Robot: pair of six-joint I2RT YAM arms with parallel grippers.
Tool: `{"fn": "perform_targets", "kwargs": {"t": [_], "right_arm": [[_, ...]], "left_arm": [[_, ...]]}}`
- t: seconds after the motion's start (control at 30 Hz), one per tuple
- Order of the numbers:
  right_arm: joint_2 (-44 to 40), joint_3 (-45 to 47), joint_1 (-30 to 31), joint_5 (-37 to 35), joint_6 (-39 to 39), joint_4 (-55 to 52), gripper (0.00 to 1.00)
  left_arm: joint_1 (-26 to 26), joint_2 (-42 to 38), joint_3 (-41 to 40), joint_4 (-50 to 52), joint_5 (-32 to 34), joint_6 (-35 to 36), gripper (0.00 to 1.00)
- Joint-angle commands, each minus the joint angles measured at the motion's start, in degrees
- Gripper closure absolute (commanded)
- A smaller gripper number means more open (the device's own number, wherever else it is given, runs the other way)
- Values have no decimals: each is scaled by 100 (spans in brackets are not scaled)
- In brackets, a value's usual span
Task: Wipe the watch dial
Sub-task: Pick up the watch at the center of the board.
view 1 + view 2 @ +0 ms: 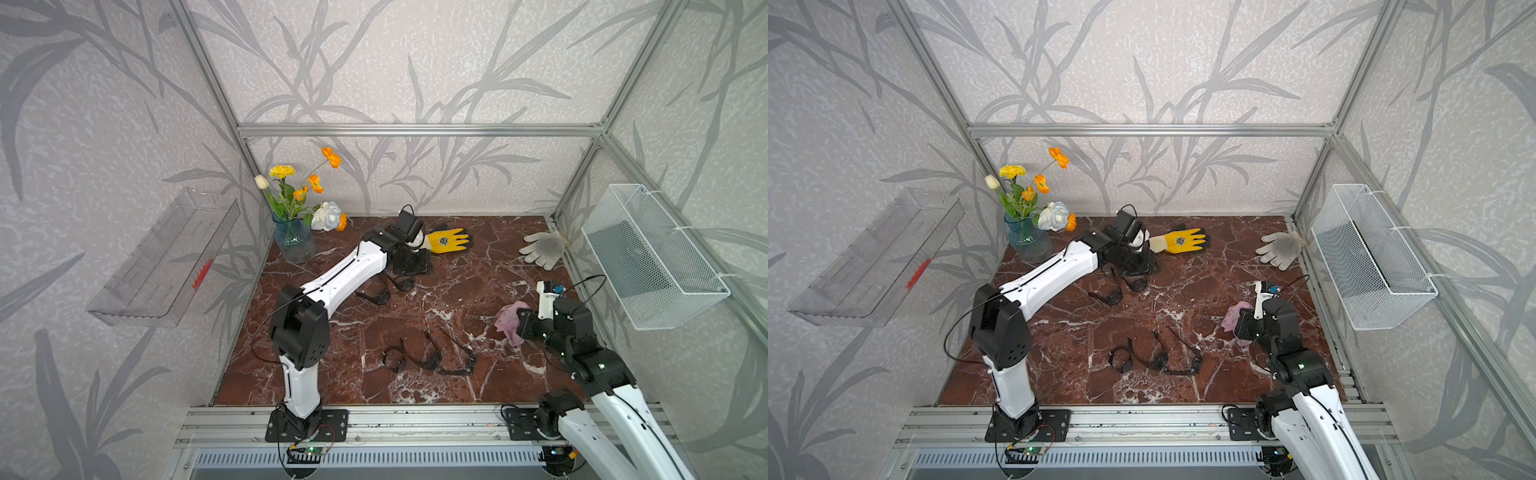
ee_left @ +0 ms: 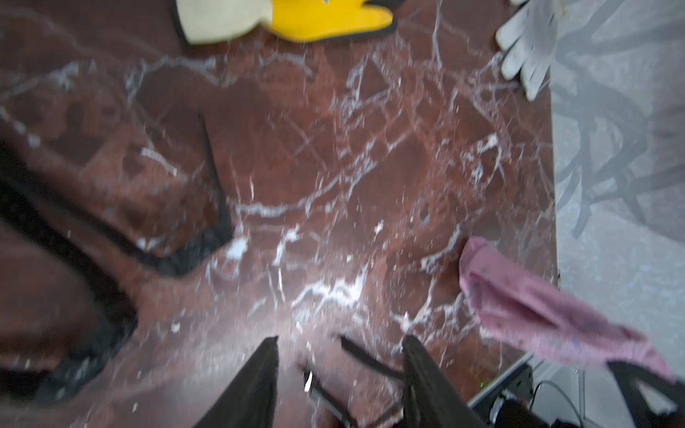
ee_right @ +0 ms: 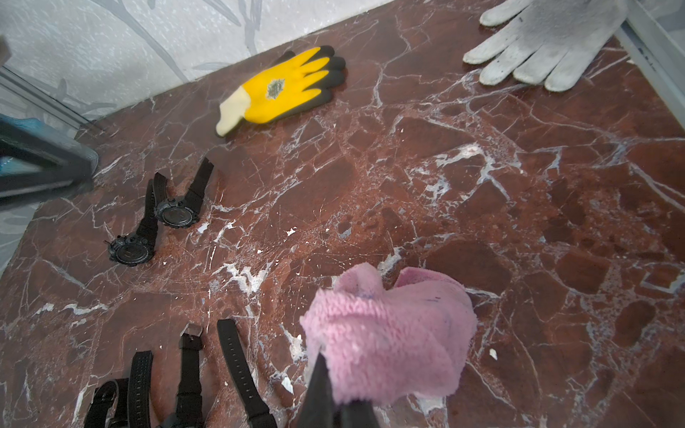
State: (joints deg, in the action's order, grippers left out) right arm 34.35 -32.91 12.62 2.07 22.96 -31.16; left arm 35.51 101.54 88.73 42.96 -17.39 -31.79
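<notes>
Two black watches lie dial-up on the red marble table (image 1: 457,266): one watch (image 3: 174,214) and a second (image 3: 129,254), seen in a top view as the pair (image 1: 392,291). My left gripper (image 1: 411,266) hovers just behind them, open, with nothing between its fingers (image 2: 265,370). Three more black watches (image 1: 432,361) lie in a row near the front. My right gripper (image 3: 335,400) is shut on a pink cloth (image 3: 389,333), held above the table at the right side (image 1: 511,322). The cloth hides its fingertips in both top views.
A yellow glove (image 1: 446,240) lies at the back centre and a grey glove (image 1: 544,247) at the back right. A blue glass vase of flowers (image 1: 294,239) stands at the back left. A wire basket (image 1: 652,257) hangs on the right wall, a clear shelf (image 1: 166,257) on the left.
</notes>
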Motion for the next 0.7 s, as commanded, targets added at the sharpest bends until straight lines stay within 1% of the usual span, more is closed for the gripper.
{"fn": "perform_targets", "kwargs": {"t": [0.0,0.17,0.23,0.33,0.4,0.5,0.67], "right_arm": [[205,117,-32,203,24,500,100],[452,204,-32,365,-46,717,100],[450,260,-27,382,-46,783,100],[467,341,-32,374,-46,881,100],[495,366,-32,382,-46,905,100],[532,381,-32,400,-54,936,100],[499,388,-32,408,-45,929,100]], "left_arm": [[218,-554,-1184,61,331,-396,46],[721,-1370,-2439,129,567,-1195,45],[917,-1637,-2841,-58,605,-1516,45],[1140,-1810,-3179,-340,505,-1872,44],[1275,-1772,-3187,-445,507,-1975,44],[1505,-1600,-2987,-516,588,-1906,44],[1684,-996,-2600,-623,563,-1841,44]]}}
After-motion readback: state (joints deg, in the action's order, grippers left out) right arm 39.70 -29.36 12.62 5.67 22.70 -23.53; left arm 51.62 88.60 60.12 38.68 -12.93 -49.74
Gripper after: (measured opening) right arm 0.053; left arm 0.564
